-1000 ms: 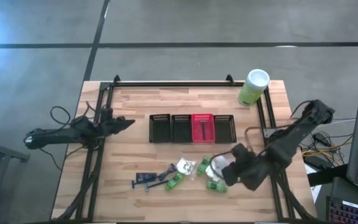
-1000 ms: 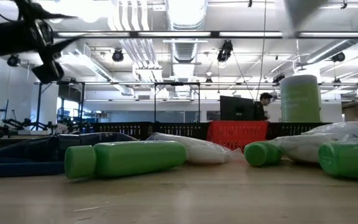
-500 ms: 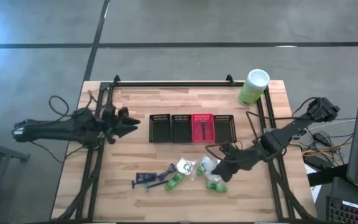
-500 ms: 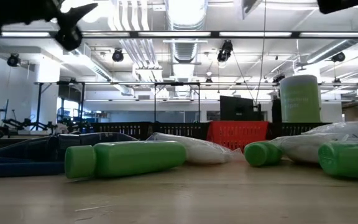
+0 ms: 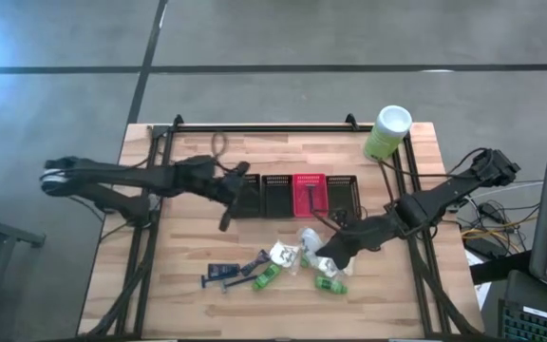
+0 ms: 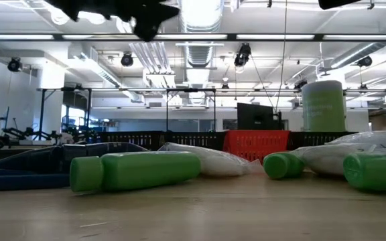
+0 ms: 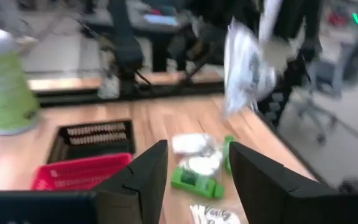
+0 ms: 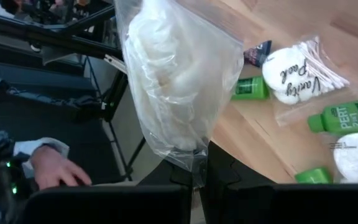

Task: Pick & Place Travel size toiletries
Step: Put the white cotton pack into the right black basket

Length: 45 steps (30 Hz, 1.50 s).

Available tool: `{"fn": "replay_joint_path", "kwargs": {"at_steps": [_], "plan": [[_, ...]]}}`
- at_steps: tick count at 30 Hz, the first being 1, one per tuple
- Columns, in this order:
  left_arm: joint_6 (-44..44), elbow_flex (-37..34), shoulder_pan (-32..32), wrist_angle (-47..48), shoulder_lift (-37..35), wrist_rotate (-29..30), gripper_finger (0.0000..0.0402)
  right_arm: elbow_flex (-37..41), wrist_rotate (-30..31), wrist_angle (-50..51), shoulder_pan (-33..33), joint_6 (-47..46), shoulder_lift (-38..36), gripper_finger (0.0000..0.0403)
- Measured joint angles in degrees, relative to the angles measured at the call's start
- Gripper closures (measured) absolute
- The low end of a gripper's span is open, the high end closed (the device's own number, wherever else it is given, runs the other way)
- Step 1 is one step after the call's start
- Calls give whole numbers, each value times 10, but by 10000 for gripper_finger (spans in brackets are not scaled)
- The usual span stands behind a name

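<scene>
Pinching a white packet (image 8: 179, 87), right gripper (image 8: 197, 177) jaws closed.

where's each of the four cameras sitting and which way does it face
High view: above the table, looking straight down; both arms show, left gripper by the black baskets, right gripper over the toiletries.
Low view: at tabletop height, facing level past a lying green bottle into the room; the left arm crosses the top.
Left wrist view: on the left arm, looking past its open fingers at the red basket.
Right wrist view: on the right arm, fingers pinching a clear packet.
Shared: both wrist views show that packet.
</scene>
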<state>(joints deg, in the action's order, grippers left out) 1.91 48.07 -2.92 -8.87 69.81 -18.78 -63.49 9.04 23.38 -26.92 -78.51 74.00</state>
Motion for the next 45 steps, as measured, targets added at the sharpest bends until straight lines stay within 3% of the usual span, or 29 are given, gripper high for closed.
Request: {"fn": "replay_joint_path", "kwargs": {"at_steps": [7, 15, 24, 29, 45], "plan": [[26, 101, 0, -4, 99, -89, 225, 11, 0, 4, 0, 2, 0, 394], [27, 178, 0, -4, 185, -137, 225, 15, 1, 16, 1, 7, 0, 394], [24, 219, 0, -2, 232, -154, 225, 14, 1, 28, 1, 6, 0, 394], [-5, 238, 3, -2, 255, -202, 225, 14, 1, 30, 1, 7, 0, 394], [-11, 248, 14, 0, 285, -208, 227, 14, 25, 32, 2, 16, 0, 394]]}}
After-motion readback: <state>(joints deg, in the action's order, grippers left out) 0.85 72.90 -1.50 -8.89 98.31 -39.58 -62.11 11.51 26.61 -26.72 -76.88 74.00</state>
